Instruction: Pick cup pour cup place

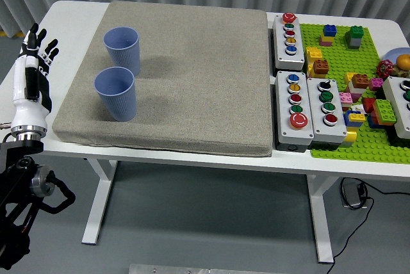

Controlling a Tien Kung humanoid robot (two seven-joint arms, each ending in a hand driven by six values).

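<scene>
The left hand (33,63) was seen open and empty, fingers spread, left of the grey mat (192,69), on which the nearer blue cup (116,93) stood upright, in front of the farther cup (122,49).

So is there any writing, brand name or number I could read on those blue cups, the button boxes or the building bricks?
None can be read in this head view.
Near blue cup and far blue cup: plain, no print.
Button boxes: only coloured buttons show; any marks are too small to tell.
Green brick baseplate and its bricks: no legible text.
Left hand: no readable label.
</scene>
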